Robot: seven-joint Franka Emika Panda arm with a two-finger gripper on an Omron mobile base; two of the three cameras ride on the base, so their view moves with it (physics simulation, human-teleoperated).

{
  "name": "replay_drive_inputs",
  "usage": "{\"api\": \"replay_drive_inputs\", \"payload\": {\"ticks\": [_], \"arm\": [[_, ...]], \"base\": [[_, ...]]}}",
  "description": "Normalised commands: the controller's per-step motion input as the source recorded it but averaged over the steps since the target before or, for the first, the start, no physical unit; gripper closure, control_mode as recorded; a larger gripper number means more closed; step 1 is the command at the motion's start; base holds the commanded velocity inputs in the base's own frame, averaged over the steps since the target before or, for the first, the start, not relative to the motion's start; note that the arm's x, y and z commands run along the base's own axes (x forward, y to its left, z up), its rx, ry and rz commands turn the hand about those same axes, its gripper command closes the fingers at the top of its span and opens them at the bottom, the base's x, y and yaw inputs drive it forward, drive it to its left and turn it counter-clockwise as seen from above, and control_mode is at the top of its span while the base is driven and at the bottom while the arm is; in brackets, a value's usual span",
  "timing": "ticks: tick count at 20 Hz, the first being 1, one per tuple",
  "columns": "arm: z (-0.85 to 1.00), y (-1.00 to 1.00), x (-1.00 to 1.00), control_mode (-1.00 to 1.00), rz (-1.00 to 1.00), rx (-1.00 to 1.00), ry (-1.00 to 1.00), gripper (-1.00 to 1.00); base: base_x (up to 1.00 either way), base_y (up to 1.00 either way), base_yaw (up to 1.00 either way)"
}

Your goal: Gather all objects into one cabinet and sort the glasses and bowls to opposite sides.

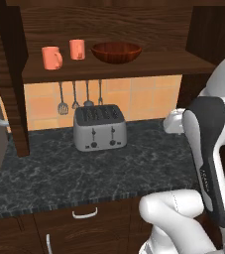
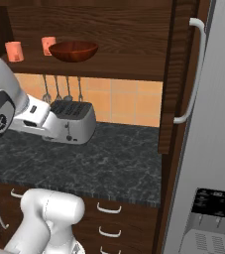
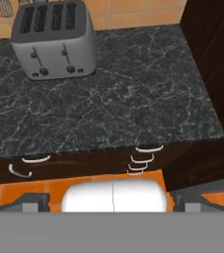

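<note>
Two salmon-orange mugs [image 1: 52, 58] [image 1: 77, 49] stand on the left of the dark wood cabinet's shelf [image 1: 148, 63]. The reddish-brown bowl [image 1: 116, 52] sits just to their right. The right base view also takes in the mugs [image 2: 14, 51] [image 2: 48, 44] and the bowl [image 2: 73, 50]. The cabinet's door [image 2: 176, 74] stands swung out at the right, with its curved grey handle [image 2: 198, 69]. The cream-white mug is out of view. My gripper [image 3: 112, 201] hangs in front of the counter, open, with nothing between its fingertips [image 3: 33, 200].
A silver four-slot toaster [image 1: 99, 127] stands on the dark marble counter [image 1: 59, 173] below the shelf, with utensils [image 1: 74, 96] hanging on the tiled wall behind. Drawer fronts [image 3: 140, 160] lie under the counter. A grey fridge [image 2: 213, 163] stands at the right.
</note>
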Motion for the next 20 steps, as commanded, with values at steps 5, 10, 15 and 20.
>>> {"api": "replay_drive_inputs", "payload": {"ticks": [5,10,15,20], "arm": [[0.00,0.00,-0.05,-1.00,0.09,0.00,0.00,-1.00],[0.00,0.07,-0.08,1.00,0.04,-0.03,0.00,-1.00],[0.00,0.00,0.00,1.00,0.00,0.00,0.00,-1.00],[0.00,0.00,0.00,1.00,0.00,0.00,0.00,-1.00]], "base": [[0.00,0.00,0.00],[-0.28,0.08,0.00],[-0.99,0.39,0.05],[-0.63,0.49,0.55]]}}
